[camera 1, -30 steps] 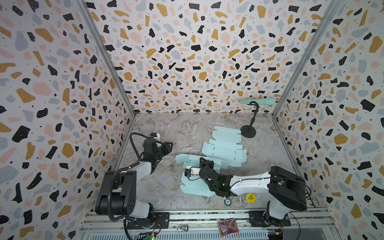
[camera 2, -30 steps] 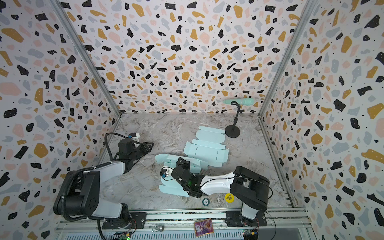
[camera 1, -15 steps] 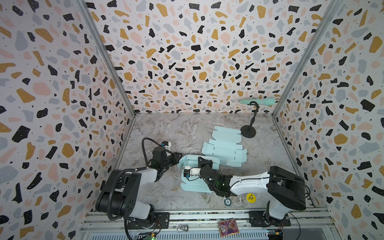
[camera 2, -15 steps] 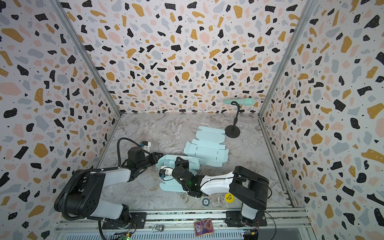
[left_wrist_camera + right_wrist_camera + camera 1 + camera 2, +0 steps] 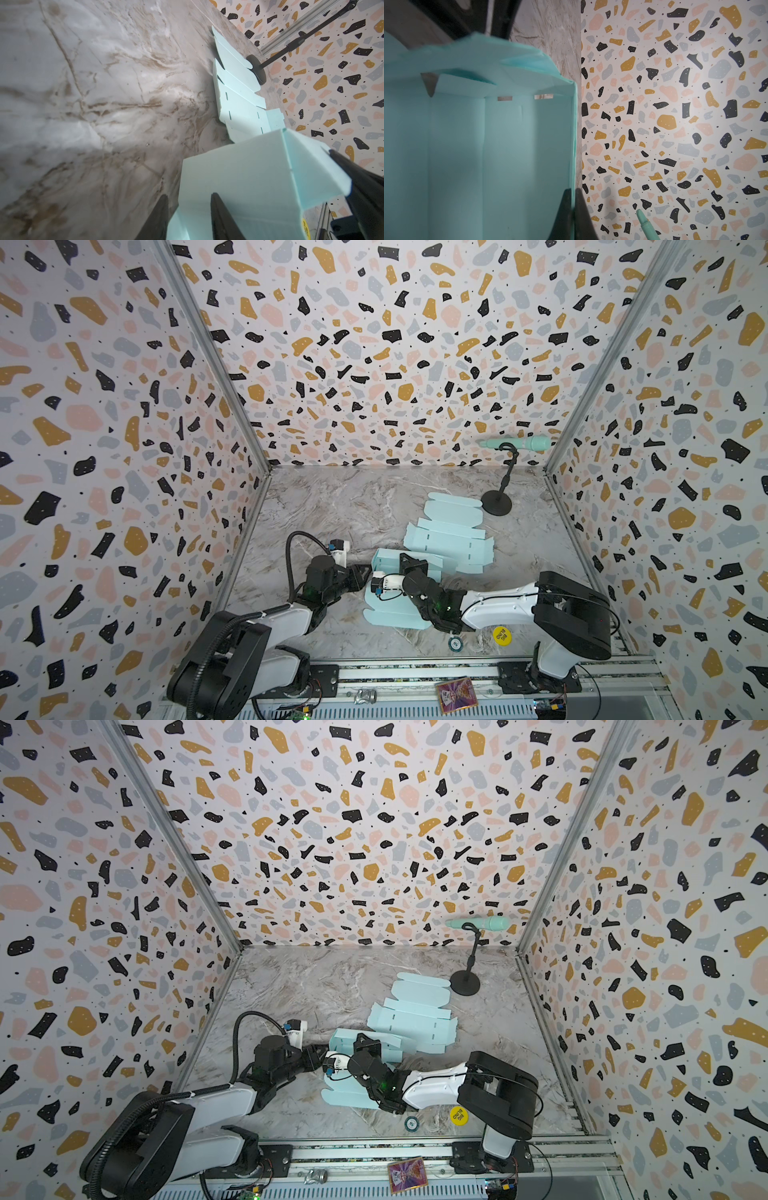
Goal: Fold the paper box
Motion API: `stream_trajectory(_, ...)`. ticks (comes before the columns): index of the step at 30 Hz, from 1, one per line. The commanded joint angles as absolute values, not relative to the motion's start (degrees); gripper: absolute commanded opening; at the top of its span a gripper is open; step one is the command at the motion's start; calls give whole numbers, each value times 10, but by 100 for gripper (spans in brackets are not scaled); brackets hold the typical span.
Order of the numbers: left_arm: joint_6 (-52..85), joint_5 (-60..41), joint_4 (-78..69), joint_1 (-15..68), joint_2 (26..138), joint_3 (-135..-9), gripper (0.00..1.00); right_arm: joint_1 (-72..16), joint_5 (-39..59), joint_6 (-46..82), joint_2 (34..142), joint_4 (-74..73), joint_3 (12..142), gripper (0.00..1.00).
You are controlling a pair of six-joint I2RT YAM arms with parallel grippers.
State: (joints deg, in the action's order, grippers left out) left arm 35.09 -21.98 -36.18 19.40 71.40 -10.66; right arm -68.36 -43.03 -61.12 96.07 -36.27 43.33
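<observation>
- The pale mint paper box [image 5: 388,612] is partly folded, with some walls raised and one panel flat. It sits near the front middle of the grey marbled table [image 5: 332,506], between the two arms in both top views.
- The right gripper [image 5: 572,190] has its jaws clenched on the edge of one upright wall of the box. The right wrist view looks along the box's pale inside, where small slots line the far fold.
- The left gripper [image 5: 189,196] is at the box's left side. Its jaws are released and stand apart, straddling the edge of an outer panel.
- One black finger [image 5: 159,216] is over bare table and the other is in front of the paper. Whether either touches the paper cannot be told.
- Just behind the box lie overlapping flat pale mint cardboard blanks [image 5: 449,543], spreading toward the back right.
- A black round-based stand [image 5: 496,504] in the back right corner carries a mint wand-shaped object [image 5: 517,443] lying level. Its base is just beside the farthest blank.
- A round yellow sticker [image 5: 501,635] and a small round token [image 5: 455,643] lie near the front edge, by the right arm.
</observation>
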Motion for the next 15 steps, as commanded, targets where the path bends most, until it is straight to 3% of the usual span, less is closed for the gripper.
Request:
stream_trajectory(1, 330, -216, -410, 212, 696, -90, 39, -685, -430, -637, 968, -410, 425, 0)
stream_trajectory(8, 321, -199, -467, 222, 684, -62, 42, -689, -417, -676, 966, -454, 398, 0)
stream_trajectory(15, 285, -205, -471, 229, 710, -93, 52, -690, -405, -682, 973, -447, 395, 0)
